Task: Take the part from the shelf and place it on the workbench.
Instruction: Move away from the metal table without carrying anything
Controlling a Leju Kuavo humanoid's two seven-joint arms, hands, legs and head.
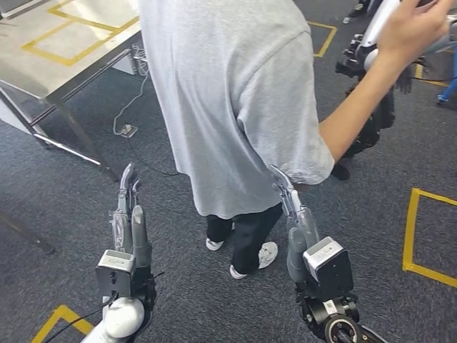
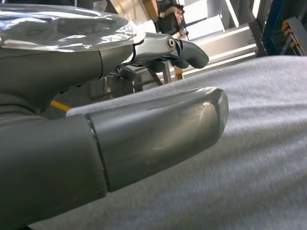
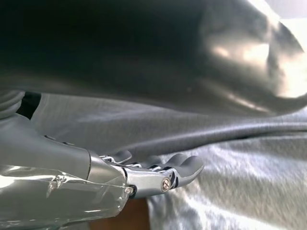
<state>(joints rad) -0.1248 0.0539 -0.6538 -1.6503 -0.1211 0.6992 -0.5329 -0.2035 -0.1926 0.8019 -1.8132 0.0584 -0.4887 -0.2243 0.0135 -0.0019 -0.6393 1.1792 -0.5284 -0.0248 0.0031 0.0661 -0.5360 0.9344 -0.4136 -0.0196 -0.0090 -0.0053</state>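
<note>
My left hand (image 1: 128,218) is raised over the grey carpet at lower left, fingers straight and apart, holding nothing. In the left wrist view the same left hand (image 2: 145,115) has its thumb and fingers stretched out beside grey cloth. My right hand (image 1: 293,211) is raised at lower right, fingers extended, its tips close to a person's grey shirt (image 1: 237,93). The right wrist view has the right hand (image 3: 152,172) stretched out flat against that shirt (image 3: 235,182), empty. A metal workbench (image 1: 32,68) with yellow tape lines stands at upper left.
A person in a grey shirt, dark trousers and white shoes (image 1: 258,259) stands directly ahead, upright, one arm (image 1: 377,78) reaching toward another robot (image 1: 372,50) at upper right. A cable and socket (image 1: 127,130) lie by the bench legs. Yellow floor tape (image 1: 412,229) marks the right.
</note>
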